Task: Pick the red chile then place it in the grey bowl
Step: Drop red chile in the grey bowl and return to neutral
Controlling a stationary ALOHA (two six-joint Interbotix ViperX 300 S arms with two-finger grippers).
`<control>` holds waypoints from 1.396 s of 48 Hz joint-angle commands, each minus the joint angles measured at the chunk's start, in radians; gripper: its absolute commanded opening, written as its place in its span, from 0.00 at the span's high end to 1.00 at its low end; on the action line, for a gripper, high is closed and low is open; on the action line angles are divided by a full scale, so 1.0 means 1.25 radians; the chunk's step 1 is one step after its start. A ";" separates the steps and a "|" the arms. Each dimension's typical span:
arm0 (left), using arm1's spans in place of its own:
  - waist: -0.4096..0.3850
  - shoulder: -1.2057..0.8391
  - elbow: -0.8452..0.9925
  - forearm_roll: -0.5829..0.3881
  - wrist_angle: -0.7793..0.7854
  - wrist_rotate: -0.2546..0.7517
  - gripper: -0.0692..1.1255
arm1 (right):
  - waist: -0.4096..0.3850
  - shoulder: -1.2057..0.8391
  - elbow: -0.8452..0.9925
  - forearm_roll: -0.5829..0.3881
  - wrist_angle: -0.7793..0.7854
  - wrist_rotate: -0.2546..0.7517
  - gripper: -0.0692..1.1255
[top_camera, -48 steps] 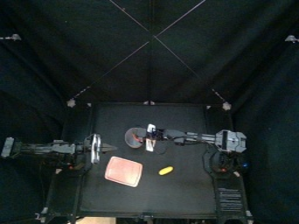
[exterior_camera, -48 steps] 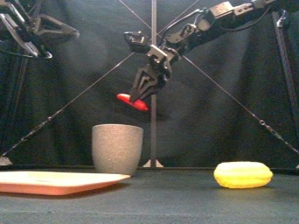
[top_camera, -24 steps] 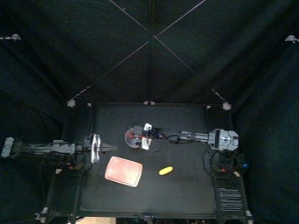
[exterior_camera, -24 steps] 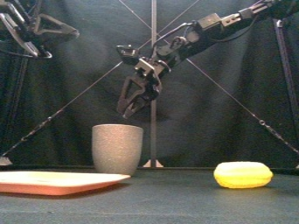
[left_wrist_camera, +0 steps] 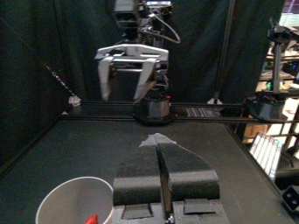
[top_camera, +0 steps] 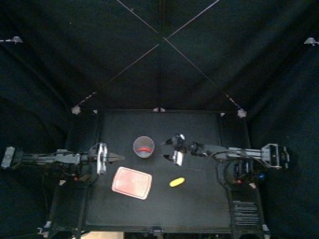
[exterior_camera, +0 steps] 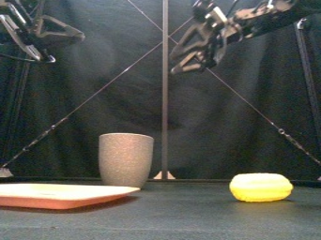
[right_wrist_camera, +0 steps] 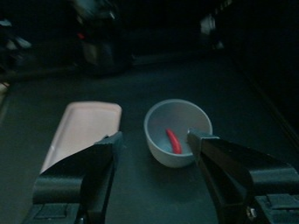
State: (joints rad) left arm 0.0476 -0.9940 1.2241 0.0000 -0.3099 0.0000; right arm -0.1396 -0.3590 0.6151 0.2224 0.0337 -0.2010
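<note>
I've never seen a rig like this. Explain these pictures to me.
Two robot arms work at a black table. One picture looks down from above, one level from the front edge, one from each wrist. The right gripper hangs open, high and right of the grey cup; the red chile lies inside it. The left gripper rests shut at the table's left. A pink tray and a yellow toy lie nearby. Nothing is held.

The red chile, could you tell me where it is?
The red chile lies inside the grey bowl, just left of middle in the top view, behind the pink tray.
</note>
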 commanded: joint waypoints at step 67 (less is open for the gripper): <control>0.010 -0.006 -0.004 -0.001 -0.002 0.001 0.97 | 0.083 -0.620 0.387 -0.026 0.012 0.044 0.15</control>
State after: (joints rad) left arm 0.0568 -1.0048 1.2333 -0.0015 -0.3083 0.0000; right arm -0.0322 -1.1428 1.1229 0.1887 0.0506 -0.1473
